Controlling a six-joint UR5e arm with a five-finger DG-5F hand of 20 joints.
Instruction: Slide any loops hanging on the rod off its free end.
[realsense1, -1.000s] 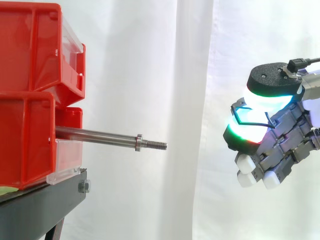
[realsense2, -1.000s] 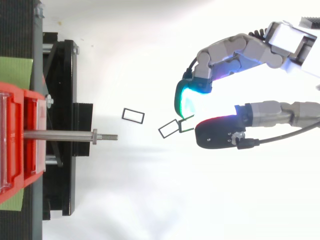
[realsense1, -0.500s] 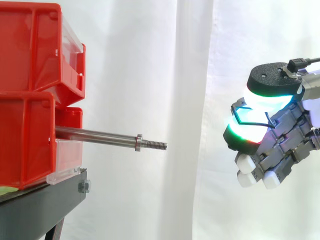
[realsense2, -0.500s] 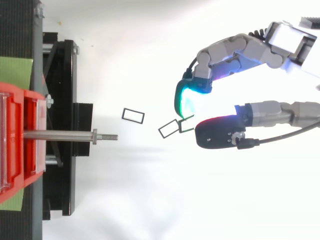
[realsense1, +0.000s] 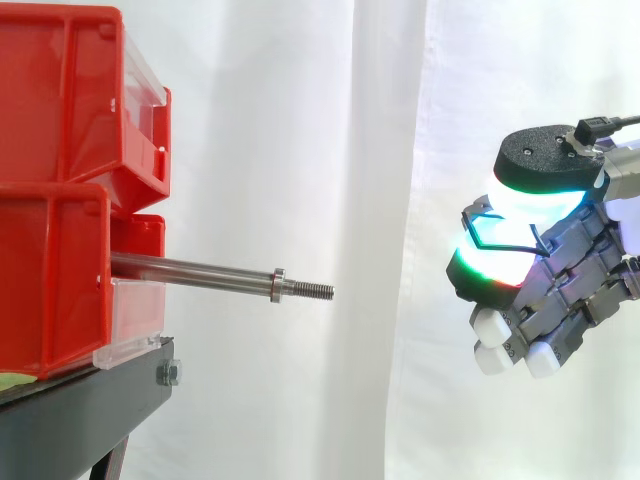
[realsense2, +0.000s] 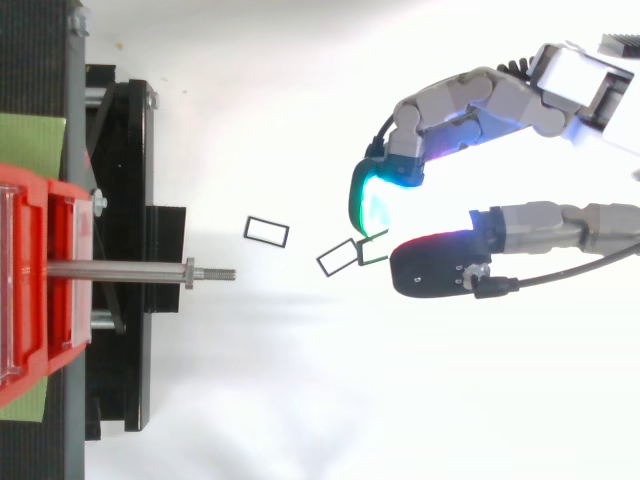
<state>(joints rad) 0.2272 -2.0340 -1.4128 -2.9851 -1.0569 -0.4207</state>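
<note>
A thin black loop (realsense1: 480, 228) is pinched between the glowing pads of the hand (realsense1: 565, 290) at the right of the frame. It is held well apart from the rod (realsense1: 200, 272), which juts from the red bins (realsense1: 60, 180) at the left. In the top view, a second loop (realsense2: 266, 230) is seen between rod tip and hand.

Upper bin (realsense1: 70, 90): red, stacked on the lower bin (realsense1: 50, 280).
Stand (realsense1: 80, 410): black; both bins are carried, and a bolt (realsense1: 168, 374) is seen at its edge.
Curtain (realsense1: 300, 150): white, hung in folds behind.
Green sheet (realsense2: 30, 145): laid under the lower bin.
</note>
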